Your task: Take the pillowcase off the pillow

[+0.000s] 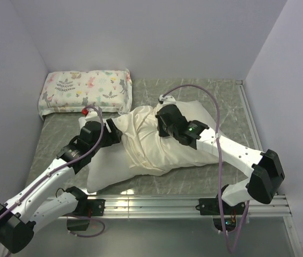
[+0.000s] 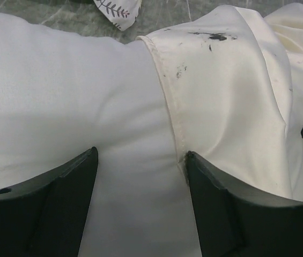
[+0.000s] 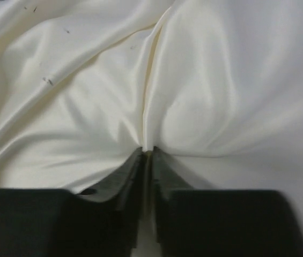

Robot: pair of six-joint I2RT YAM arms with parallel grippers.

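Observation:
The white pillow (image 1: 104,174) lies across the middle of the table, its bare lower-left end sticking out of the cream pillowcase (image 1: 146,144), which is bunched and wrinkled over its middle. My left gripper (image 1: 112,131) is open at the case's open end. In the left wrist view its fingers (image 2: 215,203) press down on the bare pillow (image 2: 60,96), the right one against the case's hem (image 2: 168,107). My right gripper (image 1: 164,122) is shut on a pinched fold of the pillowcase (image 3: 87,107), which puckers around the fingertips (image 3: 147,150).
A small floral animal-print pillow (image 1: 87,91) lies at the back left against the wall; its corner shows in the left wrist view (image 2: 120,10). A metal rail (image 1: 194,202) runs along the near edge. Walls close in left, back and right.

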